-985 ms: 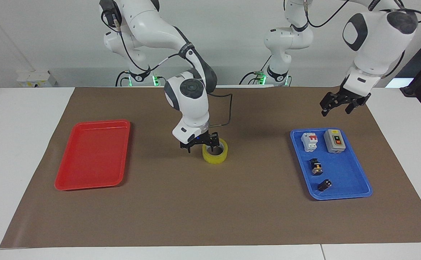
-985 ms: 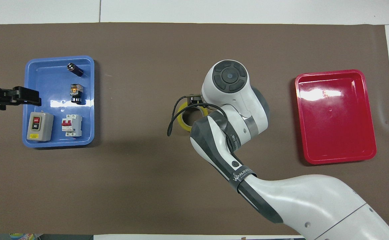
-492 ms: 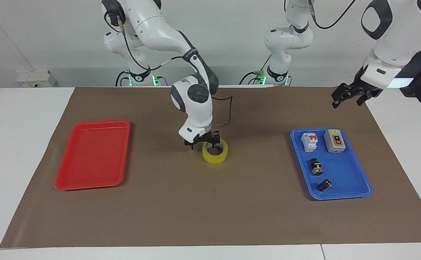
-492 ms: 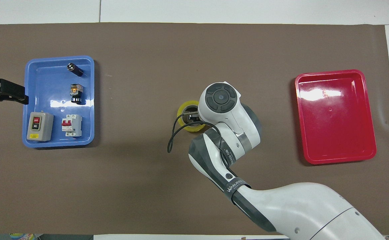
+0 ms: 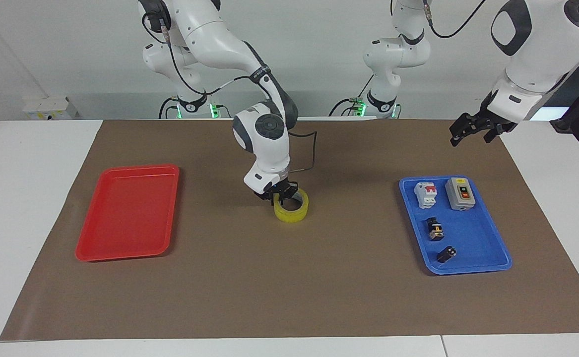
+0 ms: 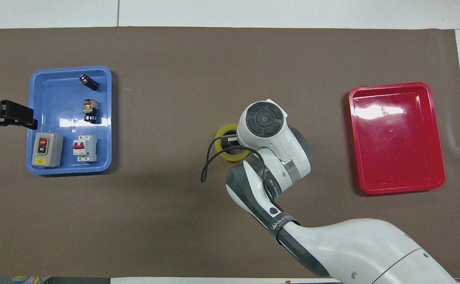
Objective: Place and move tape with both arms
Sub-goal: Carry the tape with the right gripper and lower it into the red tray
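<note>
**Operator:** Report the position of the tape and the status of both claws.

**Technician:** The tape was in the middle of the brown mat on the counter, between the red tray and the blue tray. The right claw was down at the rim of the roll on the robots' side, one finger inside the core and one outside, pinching the wall of the ring. The left claw hung in the air near the left arm's end of the mat; its fingers were spread.

**Operator:** What had changed over the last second?

**Technician:** The roll had shifted a short way toward the red tray and sat slightly higher in the facing view, and the right claw had shifted with it. A second earlier the left claw had been slightly lower, high over the mat by the blue tray; it had since risen and drawn back a little.

**Operator:** Significance for the task?

**Technician:** In my judgement, the left arm had finished its placing step and the right arm had begun the transfer. The probable destination was the red tray. The grip covered one wall only, so the roll could swing or slip during the carry.
</note>
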Action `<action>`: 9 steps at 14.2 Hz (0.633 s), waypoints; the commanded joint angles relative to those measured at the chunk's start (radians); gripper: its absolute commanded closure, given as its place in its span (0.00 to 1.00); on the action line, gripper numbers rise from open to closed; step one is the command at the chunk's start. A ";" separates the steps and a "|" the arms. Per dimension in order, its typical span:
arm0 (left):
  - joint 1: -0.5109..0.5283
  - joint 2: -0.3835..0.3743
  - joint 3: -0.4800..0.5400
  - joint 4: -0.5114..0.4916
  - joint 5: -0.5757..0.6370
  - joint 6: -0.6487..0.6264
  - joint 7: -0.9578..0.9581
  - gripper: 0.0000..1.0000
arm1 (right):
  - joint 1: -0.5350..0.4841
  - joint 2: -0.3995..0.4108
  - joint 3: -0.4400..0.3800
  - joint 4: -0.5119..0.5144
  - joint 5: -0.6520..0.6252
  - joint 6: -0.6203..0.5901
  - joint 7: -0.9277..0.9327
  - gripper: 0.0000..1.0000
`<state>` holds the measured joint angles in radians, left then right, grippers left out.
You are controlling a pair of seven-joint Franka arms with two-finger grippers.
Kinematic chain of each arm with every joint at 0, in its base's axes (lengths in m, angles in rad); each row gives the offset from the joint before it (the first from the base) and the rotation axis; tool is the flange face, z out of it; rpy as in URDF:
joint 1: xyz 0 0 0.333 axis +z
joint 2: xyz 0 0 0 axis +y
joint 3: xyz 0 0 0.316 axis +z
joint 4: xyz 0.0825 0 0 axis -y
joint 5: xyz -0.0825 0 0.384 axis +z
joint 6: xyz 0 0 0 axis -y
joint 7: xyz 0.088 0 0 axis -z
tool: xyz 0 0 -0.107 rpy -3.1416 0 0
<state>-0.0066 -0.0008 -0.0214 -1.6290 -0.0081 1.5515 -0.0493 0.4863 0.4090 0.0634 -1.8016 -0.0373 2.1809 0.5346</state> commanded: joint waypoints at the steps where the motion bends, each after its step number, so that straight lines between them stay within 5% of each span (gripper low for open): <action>1: -0.003 -0.025 0.000 -0.031 -0.021 0.025 0.005 0.00 | -0.076 -0.022 0.001 0.096 -0.048 -0.163 -0.071 1.00; 5: -0.003 -0.025 0.000 -0.031 -0.021 0.021 0.003 0.00 | -0.323 -0.157 0.001 0.041 -0.049 -0.260 -0.422 1.00; 9: 0.005 -0.025 0.000 -0.029 -0.021 0.019 -0.001 0.00 | -0.591 -0.190 0.001 -0.005 -0.049 -0.293 -0.762 1.00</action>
<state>-0.0070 -0.0009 -0.0237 -1.6290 -0.0084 1.5536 -0.0493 -0.0092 0.2457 0.0428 -1.7461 -0.0810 1.8718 -0.1113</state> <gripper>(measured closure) 0.000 0.789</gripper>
